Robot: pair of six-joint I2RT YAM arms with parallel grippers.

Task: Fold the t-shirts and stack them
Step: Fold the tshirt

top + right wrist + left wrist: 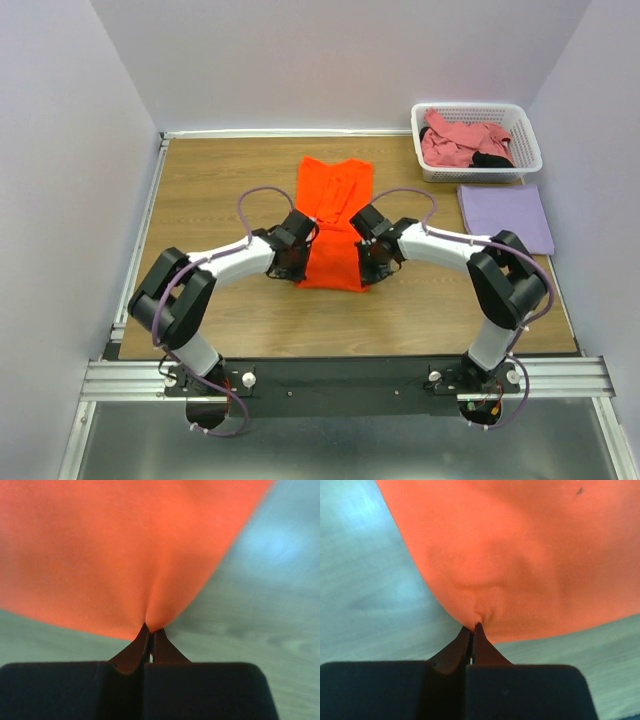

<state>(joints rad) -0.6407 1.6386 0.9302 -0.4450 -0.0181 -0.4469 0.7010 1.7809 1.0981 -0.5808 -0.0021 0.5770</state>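
Note:
The bright orange t-shirt [333, 215] lies in a long narrow shape in the middle of the table. My left gripper [293, 262] is shut on its left near edge; the pinched orange cloth [520, 565] fills the left wrist view above the gripper [473, 628]. My right gripper [372, 262] is shut on the right near edge, with the orange cloth [100, 550] bunched at the gripper [152, 628]. The pale lavender t-shirt [505, 217] lies folded at the right. The dusty pink t-shirt [458, 140] and a bit of black cloth [492, 159] lie in the basket.
The white lattice basket [527, 133] stands at the back right corner, just behind the lavender shirt. The wooden table [210, 190] has a raised rail along its left and back edges. Walls close in on three sides.

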